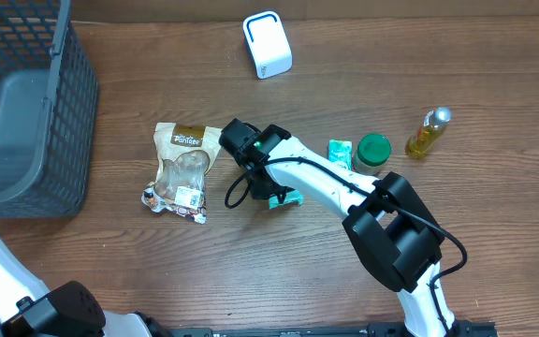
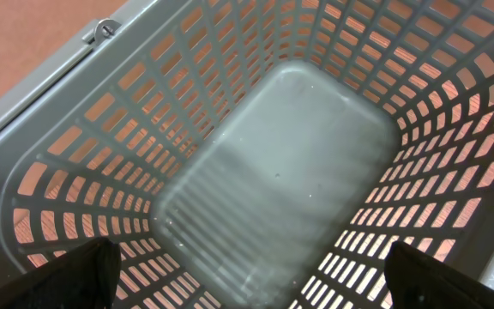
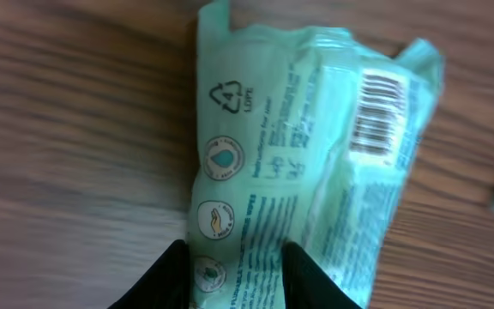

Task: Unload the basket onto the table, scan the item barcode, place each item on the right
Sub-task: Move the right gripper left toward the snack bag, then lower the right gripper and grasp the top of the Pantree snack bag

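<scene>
While my right gripper pinches the wipes packet, a snack bag lies near. My left gripper gapes over the basket.

tabletop (brown wood) | basket | snack bag | scanner | wipes pack | green packet | jar | bottle

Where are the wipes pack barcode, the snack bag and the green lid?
wipes pack barcode [image 3: 380, 112]: right wrist view, middle of the printed stripes.
snack bag [image 1: 183, 168]: overhead view, centre of its clear window.
green lid [image 1: 374, 148]: overhead view, centre of the top face.
</scene>
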You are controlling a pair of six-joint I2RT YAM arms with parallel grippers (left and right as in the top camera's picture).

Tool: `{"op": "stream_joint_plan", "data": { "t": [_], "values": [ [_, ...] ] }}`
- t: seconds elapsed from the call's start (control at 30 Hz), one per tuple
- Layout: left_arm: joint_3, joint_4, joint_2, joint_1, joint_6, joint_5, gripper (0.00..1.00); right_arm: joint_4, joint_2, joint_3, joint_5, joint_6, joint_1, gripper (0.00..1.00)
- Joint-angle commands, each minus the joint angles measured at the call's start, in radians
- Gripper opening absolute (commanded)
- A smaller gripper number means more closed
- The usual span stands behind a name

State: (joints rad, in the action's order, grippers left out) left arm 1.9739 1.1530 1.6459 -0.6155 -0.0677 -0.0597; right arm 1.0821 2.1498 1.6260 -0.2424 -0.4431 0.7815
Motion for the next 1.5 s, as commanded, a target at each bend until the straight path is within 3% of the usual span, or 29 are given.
{"op": "stream_joint_plan", "data": {
  "t": [0.0, 0.3, 0.57, 0.6, 0.7, 0.93, 1.47],
  "values": [
    [0.018, -0.001, 0.005, 0.001, 0.019, 0.005, 1.00, 0.021, 0.001, -0.005, -0.159, 0.002, -0.038, 0.31],
    [0.018, -0.001, 0.005, 0.001, 0.019, 0.005, 0.99, 0.011, 0.001, 0.023, -0.139, 0.006, -0.153, 0.32],
    [0.018, 0.000, 0.005, 0.001, 0.019, 0.005, 1.00, 0.056, -0.002, 0.199, 0.223, 0.006, -0.184, 0.47],
    [0.018, -0.001, 0.005, 0.001, 0.019, 0.005, 1.00, 0.034, -0.002, 0.201, 0.271, 0.005, -0.184, 0.54],
    [0.018, -0.001, 0.005, 0.001, 0.019, 0.005, 1.00, -0.061, 0.000, 0.199, 0.441, 0.000, -0.182, 1.00],
    [0.018, -0.001, 0.005, 0.001, 0.019, 0.005, 1.00, -0.210, 0.000, 0.195, 0.506, 0.002, -0.167, 1.00],
    [0.018, 0.000, 0.005, 0.001, 0.019, 0.005, 1.00, -0.214, 0.000, 0.195, 0.506, 0.002, -0.171, 1.00]
  ]
}}
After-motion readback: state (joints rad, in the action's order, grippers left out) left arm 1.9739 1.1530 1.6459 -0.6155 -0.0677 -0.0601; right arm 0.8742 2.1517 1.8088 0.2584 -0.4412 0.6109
